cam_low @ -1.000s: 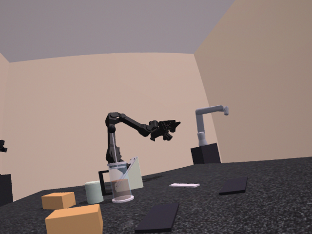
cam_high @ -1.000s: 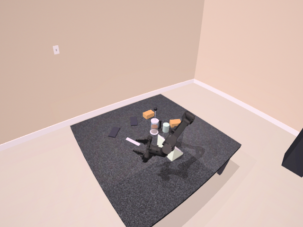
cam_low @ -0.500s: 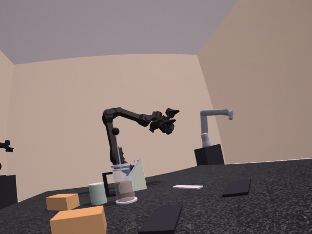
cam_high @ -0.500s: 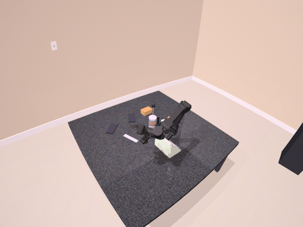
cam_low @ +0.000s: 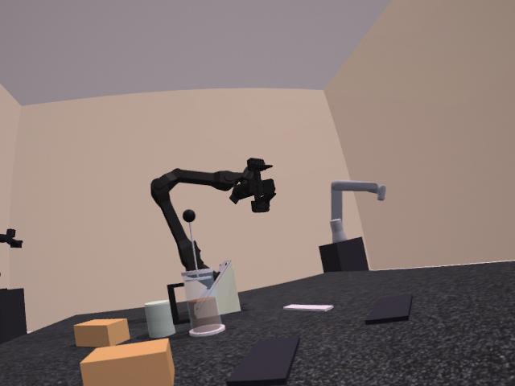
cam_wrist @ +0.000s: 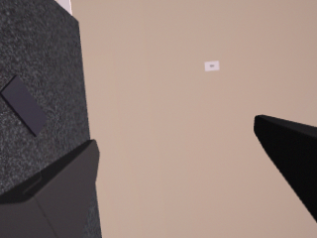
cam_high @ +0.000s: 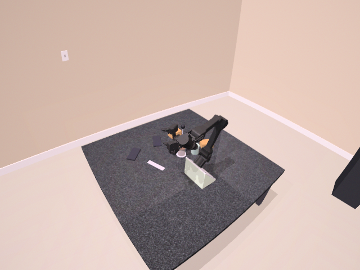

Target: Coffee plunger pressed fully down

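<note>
On the dark mat [cam_low: 436,315] I count one coffee press [cam_low: 203,305], two orange blocks, two dark flat plates, one white strip [cam_low: 308,307] and one pale green cylinder [cam_low: 159,318]. Its plunger knob [cam_low: 188,215] stands high on the rod, not pressed. My gripper [cam_low: 261,198] hangs in the air above and beside the knob, fingers spread wide, holding nothing. Only the exterior view shows the brown liquid; the wrist view shows one plate [cam_wrist: 24,105] and a wall socket [cam_wrist: 212,65].

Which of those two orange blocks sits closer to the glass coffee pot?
The smaller-looking orange block farther back, left of the pale green cylinder. The other orange block lies nearer the exterior camera, farther from the glass coffee press.
</note>
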Controlling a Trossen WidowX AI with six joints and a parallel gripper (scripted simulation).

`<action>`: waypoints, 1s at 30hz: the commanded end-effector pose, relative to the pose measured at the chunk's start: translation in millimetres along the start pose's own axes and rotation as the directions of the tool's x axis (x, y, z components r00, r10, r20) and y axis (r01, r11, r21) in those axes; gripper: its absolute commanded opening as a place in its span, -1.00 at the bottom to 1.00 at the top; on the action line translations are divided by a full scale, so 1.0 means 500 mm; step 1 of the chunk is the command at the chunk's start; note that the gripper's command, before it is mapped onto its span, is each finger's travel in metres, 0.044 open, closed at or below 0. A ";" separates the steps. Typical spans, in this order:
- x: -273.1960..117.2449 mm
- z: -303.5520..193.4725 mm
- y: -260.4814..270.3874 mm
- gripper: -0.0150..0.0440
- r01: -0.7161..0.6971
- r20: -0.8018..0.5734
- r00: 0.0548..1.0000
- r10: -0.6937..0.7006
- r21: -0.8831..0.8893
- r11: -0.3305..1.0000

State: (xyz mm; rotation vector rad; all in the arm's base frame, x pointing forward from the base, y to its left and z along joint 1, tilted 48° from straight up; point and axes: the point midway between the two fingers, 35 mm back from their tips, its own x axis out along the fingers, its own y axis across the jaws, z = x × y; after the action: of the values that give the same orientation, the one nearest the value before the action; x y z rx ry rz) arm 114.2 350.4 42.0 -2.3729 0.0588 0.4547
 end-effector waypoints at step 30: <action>0.034 -0.570 0.063 1.00 0.490 -0.434 0.842 0.319 0.864 -0.117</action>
State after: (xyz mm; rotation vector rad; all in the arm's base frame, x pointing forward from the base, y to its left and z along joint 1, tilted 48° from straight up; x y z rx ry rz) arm 206.7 174.9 193.7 -0.9242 0.3975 -0.2574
